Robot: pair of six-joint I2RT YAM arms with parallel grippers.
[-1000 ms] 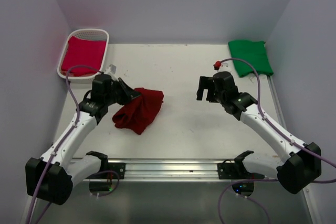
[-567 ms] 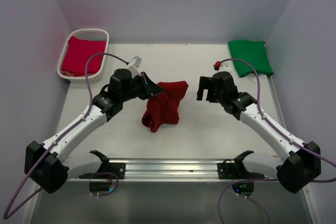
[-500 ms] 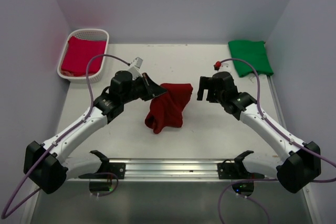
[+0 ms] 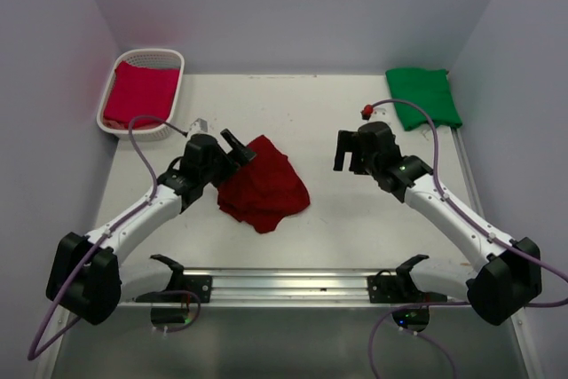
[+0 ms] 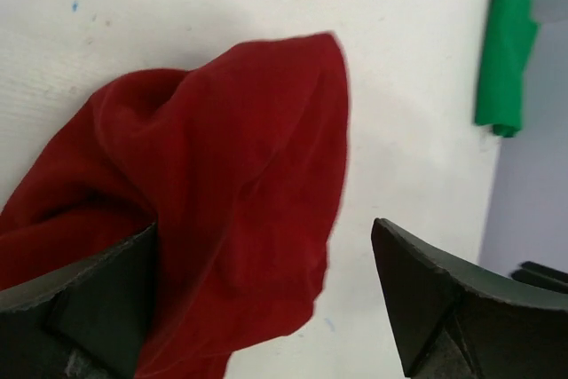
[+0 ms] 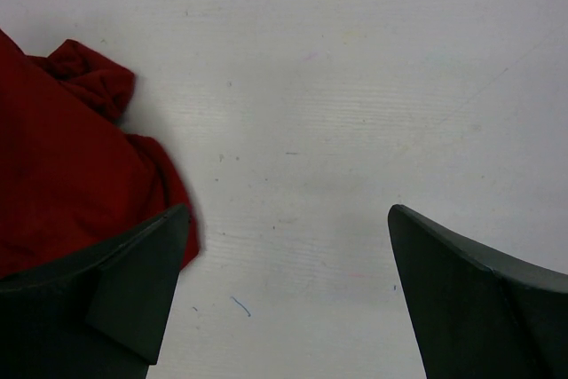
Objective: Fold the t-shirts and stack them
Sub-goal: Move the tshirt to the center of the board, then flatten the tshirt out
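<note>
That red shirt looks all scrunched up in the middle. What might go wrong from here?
The maroon shirt lies bunched, so the left fingers, open at its edge, may pinch several layers and lift a lump instead of one hem. The left arm's purple cable loops close to the white basket and might snag its rim.

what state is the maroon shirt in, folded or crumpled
Crumpled: the maroon shirt lies in a wrinkled, uneven heap on the table, no straight folded edges.
</note>
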